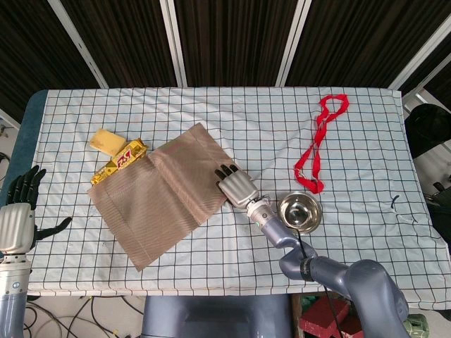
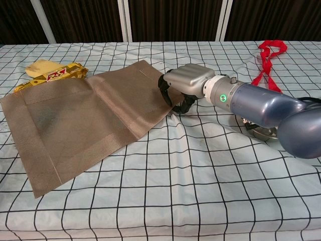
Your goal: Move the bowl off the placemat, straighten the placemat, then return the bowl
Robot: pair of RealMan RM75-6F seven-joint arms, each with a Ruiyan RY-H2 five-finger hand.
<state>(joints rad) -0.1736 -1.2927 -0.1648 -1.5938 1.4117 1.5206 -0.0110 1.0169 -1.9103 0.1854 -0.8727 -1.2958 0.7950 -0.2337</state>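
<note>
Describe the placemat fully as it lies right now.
The placemat is brown woven fabric with a stitched border, lying skewed to the cloth's grid, creased down its middle. Its right edge sits under the fingertips of the right hand. Its upper left corner touches the gold snack wrapper. The bowl stands off it.

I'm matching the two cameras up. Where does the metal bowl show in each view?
Head view: bowl lower right of centre, on the cloth, off the placemat.
Chest view: only its rim shows at the right, behind the right forearm.
Shared landmark: red ribbon beyond it.
</note>
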